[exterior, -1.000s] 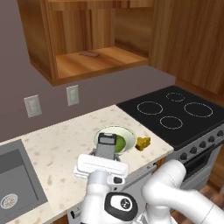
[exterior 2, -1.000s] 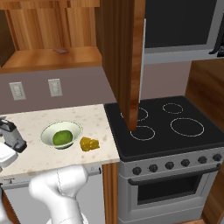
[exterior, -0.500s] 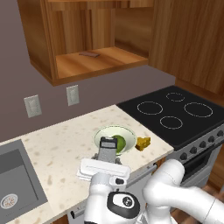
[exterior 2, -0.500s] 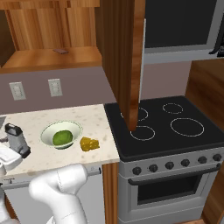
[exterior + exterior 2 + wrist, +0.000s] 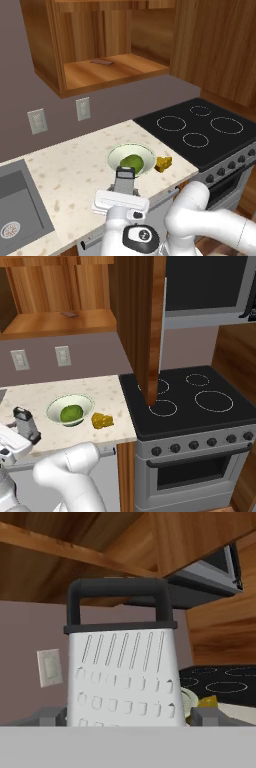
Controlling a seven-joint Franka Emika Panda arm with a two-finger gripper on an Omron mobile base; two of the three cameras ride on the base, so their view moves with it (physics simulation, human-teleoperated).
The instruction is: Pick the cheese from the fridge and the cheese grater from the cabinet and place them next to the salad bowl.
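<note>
My gripper point(image 5: 129, 717) is shut on the cheese grater point(image 5: 122, 672), a metallic box with a black loop handle, held upright by its base. Over the counter, the cheese grater point(image 5: 125, 180) hangs low near the front edge, just in front of the salad bowl point(image 5: 116, 152). From the right, the cheese grater point(image 5: 26, 423) stands left of the salad bowl point(image 5: 52, 405), and I cannot tell whether its base touches the counter. The yellow-orange cheese point(image 5: 163, 163) lies on the counter beside the bowl, toward the stove. The cheese point(image 5: 101, 420) touches only the counter. The open wooden cabinet point(image 5: 100, 70) hangs above.
A green round item point(image 5: 132, 161) lies in the bowl. The black stove point(image 5: 200, 130) borders the counter on the right and a steel sink point(image 5: 15, 210) on the left. Two wall outlets point(image 5: 82, 108) sit on the back wall. A small flat object point(image 5: 101, 62) rests on the cabinet shelf.
The gripper has carried the grater downward and slightly toward the bowl, closer to the counter. Bowl and cheese have stayed put.
</note>
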